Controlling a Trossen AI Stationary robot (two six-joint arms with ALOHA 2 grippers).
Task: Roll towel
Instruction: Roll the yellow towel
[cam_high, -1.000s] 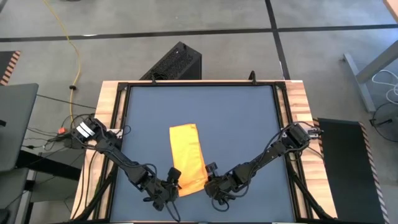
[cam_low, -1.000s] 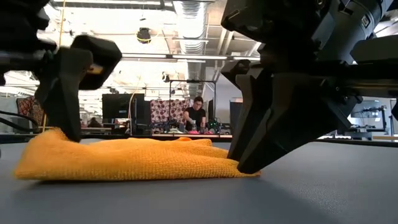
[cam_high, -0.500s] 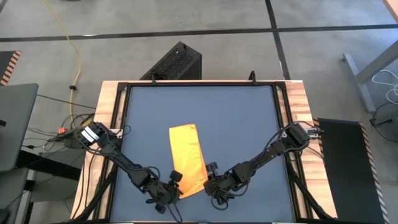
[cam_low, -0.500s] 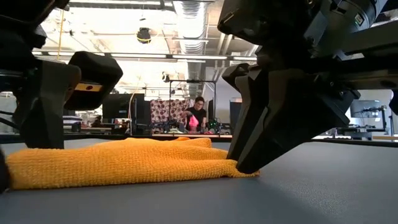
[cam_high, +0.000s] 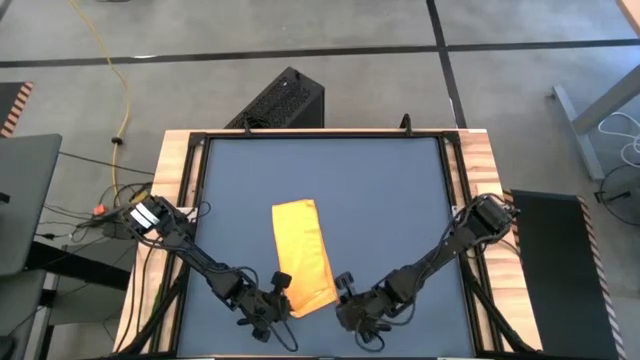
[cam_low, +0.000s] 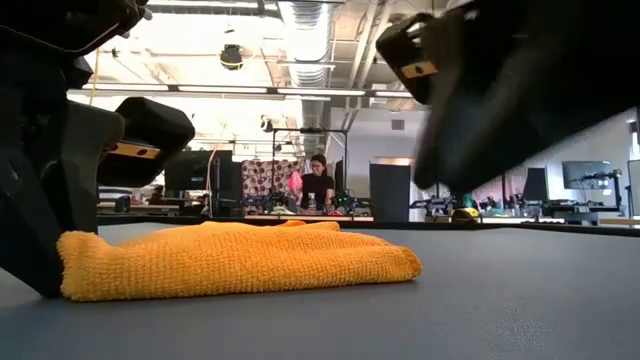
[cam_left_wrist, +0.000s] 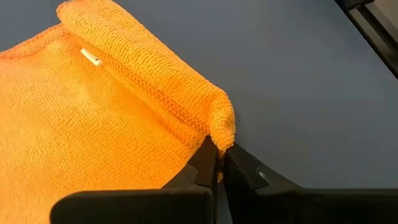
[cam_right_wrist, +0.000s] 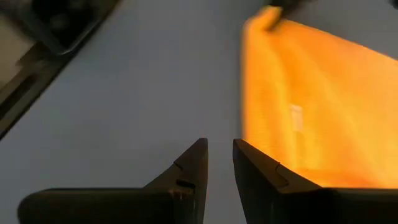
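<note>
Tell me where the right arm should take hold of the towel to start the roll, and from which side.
Grip the towel at its free near corner, coming in low from the towel's right side. It lies as a flat folded strip with that short end thin enough to pinch. The left end effector already pinches the other near corner; the right end effector sits just off the cloth.

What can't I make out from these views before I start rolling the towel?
- Left gripper: shut at the towel corner; the left wrist view hides how much cloth is pinched.
- Right gripper: slightly parted beside the towel, empty; blurred in the low view, so its height above the table is unclear.
- Towel's layers: too small in the high view to count.
- Person in the room behind: too small to tell what they are doing.
</note>
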